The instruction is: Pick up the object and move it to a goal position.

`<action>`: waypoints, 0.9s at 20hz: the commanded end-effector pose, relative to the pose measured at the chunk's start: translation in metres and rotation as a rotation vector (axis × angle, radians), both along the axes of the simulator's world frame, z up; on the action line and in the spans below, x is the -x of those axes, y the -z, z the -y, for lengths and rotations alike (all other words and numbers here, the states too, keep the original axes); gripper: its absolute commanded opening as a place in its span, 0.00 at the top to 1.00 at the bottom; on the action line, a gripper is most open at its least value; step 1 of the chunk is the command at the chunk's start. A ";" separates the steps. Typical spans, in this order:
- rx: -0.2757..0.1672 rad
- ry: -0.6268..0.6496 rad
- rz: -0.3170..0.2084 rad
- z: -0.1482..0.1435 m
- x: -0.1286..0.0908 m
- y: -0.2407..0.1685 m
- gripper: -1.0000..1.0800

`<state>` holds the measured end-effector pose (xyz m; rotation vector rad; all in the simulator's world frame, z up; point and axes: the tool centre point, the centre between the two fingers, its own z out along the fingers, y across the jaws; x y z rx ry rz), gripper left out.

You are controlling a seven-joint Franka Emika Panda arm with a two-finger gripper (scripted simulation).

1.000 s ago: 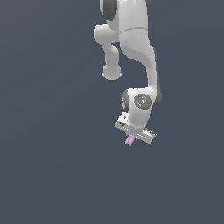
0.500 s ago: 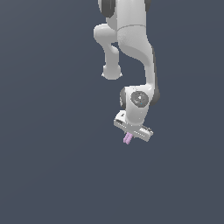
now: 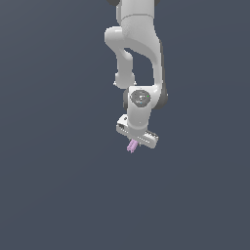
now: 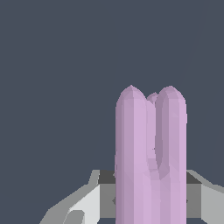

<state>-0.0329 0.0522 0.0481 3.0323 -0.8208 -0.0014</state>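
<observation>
The object [image 3: 132, 146] is a small pale lilac-pink bar with a lengthwise groove. It hangs below my white gripper [image 3: 133, 144] in the exterior view, pinched between the fingers and lifted off the dark surface. Close up in the wrist view, the object [image 4: 151, 157] fills the middle of the picture as two joined rounded sticks. It rises from between the grey fingers [image 4: 83, 205], which are shut on its lower end. The white arm [image 3: 139, 53] reaches down from above.
A plain dark grey-blue surface [image 3: 58, 185] spreads all around the arm. No other objects, containers or edges show in either view.
The arm and gripper have shifted slightly toward the exterior view's left and a little upward, carrying the object along. The grip stays shut.
</observation>
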 end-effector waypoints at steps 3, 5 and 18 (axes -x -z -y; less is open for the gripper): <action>0.000 0.001 0.001 0.039 0.025 -0.018 1.00; 0.000 0.001 0.001 0.057 0.037 -0.027 1.00; -0.002 0.001 0.001 0.155 0.098 -0.074 1.00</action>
